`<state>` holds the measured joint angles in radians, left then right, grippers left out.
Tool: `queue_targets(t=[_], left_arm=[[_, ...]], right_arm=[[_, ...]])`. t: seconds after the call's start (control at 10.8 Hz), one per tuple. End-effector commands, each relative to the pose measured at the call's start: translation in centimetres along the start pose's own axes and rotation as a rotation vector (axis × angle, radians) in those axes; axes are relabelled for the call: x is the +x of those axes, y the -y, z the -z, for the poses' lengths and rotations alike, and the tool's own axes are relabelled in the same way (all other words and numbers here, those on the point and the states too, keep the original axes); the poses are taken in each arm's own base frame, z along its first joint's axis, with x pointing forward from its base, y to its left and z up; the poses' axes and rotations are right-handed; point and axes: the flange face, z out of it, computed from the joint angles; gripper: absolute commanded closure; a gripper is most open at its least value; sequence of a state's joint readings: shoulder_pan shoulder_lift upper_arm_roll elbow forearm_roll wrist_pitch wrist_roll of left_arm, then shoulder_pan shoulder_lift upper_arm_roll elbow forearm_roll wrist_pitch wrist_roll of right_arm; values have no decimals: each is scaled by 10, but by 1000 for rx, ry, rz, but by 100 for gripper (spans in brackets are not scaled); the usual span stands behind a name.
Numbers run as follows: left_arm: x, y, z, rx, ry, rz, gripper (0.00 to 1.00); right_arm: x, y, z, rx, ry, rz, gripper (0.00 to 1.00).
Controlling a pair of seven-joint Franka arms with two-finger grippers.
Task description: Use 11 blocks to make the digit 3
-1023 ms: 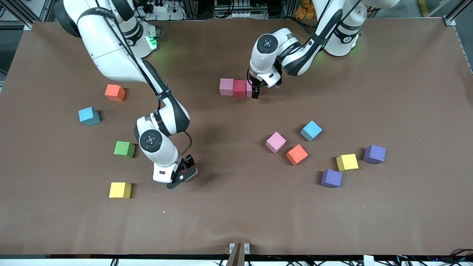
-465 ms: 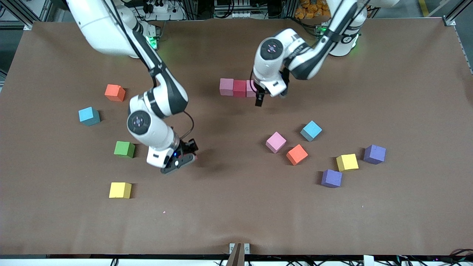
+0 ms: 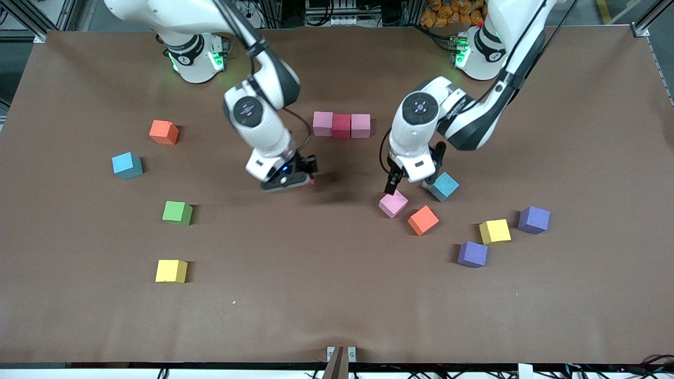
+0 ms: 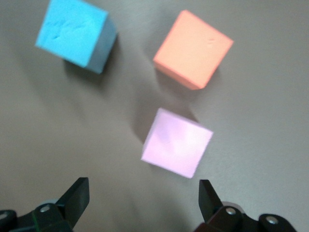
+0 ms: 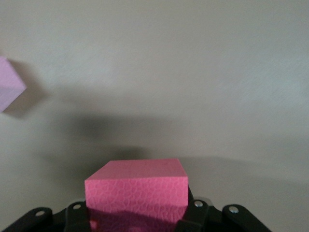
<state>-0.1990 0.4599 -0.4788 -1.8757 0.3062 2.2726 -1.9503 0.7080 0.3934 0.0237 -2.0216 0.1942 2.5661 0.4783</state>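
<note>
Both arms have swung over: right hand, clenched on a red block, nears the pink-red-pink row; left hand gapes above a pink block. Risk: carried cube nudges the row crooked.

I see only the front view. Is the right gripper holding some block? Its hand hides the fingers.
Observer: Yes. In the right wrist view, the right gripper is shut on a red block.
Operator: And the left gripper, is it open?
Observer: Yes, the left gripper is open, above the loose pink block, not touching it.
Operator: What lies beside this block?
Observer: An orange block and a light blue block, both apart from it.
</note>
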Motion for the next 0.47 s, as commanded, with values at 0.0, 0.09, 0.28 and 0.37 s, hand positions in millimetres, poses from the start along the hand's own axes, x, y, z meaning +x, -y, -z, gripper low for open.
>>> queue_targets(t=[0.0,0.09,0.28,0.37], left_arm=[[7,-36,1,27,3,-119,0],[9,-40,-4,34,9,-151,0],[20,-44,-19,49,15,-258,0],[20,-43,-21,56,19,-307,0]], right_arm=[[-20,6,-6,-32,-23,-31,61],[-33,2,-17,-48,-35,-34,61],[-57,1,-34,-41,-53,-71,64],[-66,6,-37,-41,-49,-121,65]])
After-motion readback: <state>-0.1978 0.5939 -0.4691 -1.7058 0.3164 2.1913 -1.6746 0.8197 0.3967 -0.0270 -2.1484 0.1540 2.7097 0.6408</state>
